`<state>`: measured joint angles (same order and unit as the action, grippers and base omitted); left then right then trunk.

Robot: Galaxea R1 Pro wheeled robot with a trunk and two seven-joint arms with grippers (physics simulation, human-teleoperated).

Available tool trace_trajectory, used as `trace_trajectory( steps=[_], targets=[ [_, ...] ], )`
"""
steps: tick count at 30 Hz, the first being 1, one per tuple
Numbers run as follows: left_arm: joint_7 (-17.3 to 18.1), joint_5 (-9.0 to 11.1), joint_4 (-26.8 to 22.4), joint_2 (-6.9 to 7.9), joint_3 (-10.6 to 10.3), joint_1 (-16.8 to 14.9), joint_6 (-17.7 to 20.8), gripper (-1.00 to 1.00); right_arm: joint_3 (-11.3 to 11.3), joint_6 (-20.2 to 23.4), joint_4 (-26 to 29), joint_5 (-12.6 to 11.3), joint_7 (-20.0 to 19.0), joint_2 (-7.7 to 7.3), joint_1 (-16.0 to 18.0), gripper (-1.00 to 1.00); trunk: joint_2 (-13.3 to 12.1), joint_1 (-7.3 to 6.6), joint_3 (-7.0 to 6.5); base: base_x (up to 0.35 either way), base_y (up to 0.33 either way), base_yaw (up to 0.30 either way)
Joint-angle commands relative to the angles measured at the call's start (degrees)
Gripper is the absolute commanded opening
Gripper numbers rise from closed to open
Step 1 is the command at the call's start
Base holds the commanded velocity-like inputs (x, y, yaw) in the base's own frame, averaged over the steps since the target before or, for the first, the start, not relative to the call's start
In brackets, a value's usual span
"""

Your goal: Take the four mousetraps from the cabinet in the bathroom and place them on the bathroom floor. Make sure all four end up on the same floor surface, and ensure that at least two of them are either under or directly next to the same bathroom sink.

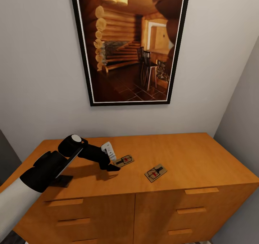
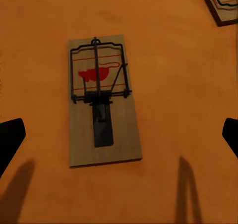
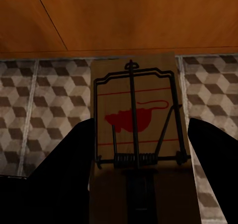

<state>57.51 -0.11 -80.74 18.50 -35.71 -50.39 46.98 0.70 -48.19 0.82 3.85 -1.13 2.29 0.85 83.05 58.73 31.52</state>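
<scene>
From the head camera, the robot's left arm reaches over the top of the orange-brown cabinet (image 1: 201,154), its left pincer (image 1: 112,161) lowered at the near end of a mousetrap (image 1: 124,160) lying flat on the wood. A second mousetrap (image 1: 155,173) lies apart from it toward the robot's right, closer to the front edge. A framed picture (image 1: 129,42) of a log-cabin interior hangs on the wall above.

In the left wrist camera, the first mousetrap (image 2: 102,100) lies flat on the cabinet top (image 2: 168,85), its red mark and dark wire facing up. The left pincer's two dark fingertips (image 2: 10,140) stand wide apart on either side of the board, touching nothing. The corner of the second mousetrap (image 2: 224,1) shows at the frame's edge.

In the right wrist camera, the right pincer (image 3: 136,184) is clamped on a third mousetrap (image 3: 135,135), its dark fingers (image 3: 64,174) pressed against the board's long edges. Beyond it lie the cube-patterned bathroom floor (image 3: 44,100) and the cabinet's wooden front (image 3: 129,16).
</scene>
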Motion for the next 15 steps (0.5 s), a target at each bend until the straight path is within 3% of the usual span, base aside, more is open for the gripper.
trace_trajectory(
  steps=[1,15],
  targets=[
    [0.1,0.0,0.0,0.03,-0.1,-0.1,0.3,1.00,0.0,-0.2,0.0,0.1,0.0,0.00,0.0,-1.00,0.0,0.00,0.06,0.000,0.000,0.000],
    [0.1,0.0,0.1,0.04,-0.1,-0.1,-0.3,1.00,0.0,-0.2,0.0,0.1,0.0,0.00,0.0,-1.00,0.0,0.00,0.06,0.000,0.000,0.000]
  ],
)
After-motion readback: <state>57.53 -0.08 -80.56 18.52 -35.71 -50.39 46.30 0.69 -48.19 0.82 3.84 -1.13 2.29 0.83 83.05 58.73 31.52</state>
